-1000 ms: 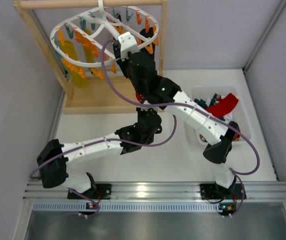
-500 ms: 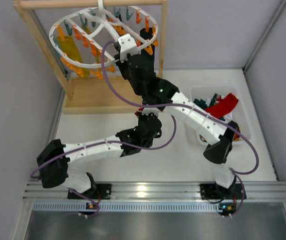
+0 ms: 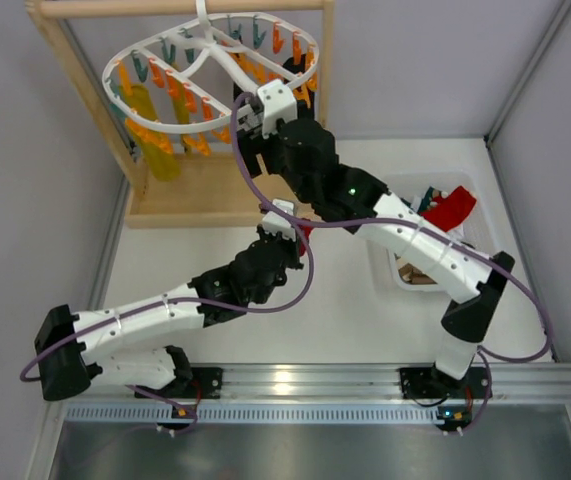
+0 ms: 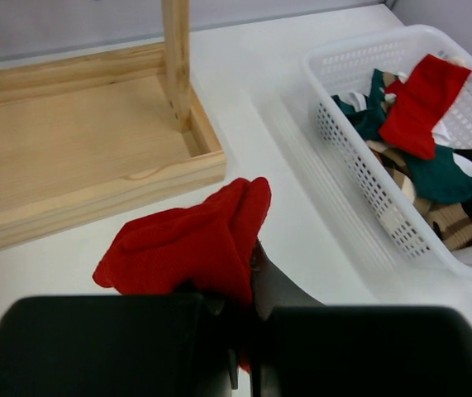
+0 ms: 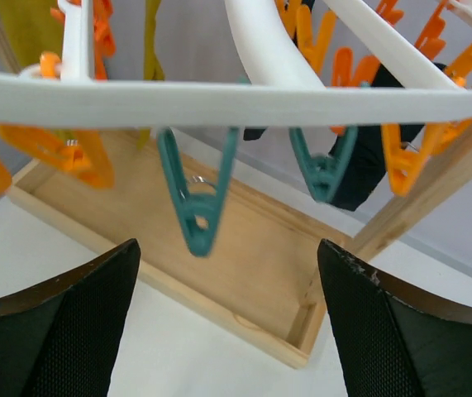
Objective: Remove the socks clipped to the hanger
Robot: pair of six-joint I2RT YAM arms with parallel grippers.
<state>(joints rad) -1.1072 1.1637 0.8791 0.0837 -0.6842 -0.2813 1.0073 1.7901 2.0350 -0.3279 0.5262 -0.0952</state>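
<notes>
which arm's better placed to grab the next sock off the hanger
Right. The right fingers are open, up under the hanger near the dark sock hanging there. The left fingers are well above the table, shut on a red sock.

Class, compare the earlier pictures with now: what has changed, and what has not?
The right gripper opened under the hanger and holds nothing. The left gripper, still shut on the red sock, pulled it farther away from the hanger. Yellow socks stay clipped; the basket is unmoved.
</notes>
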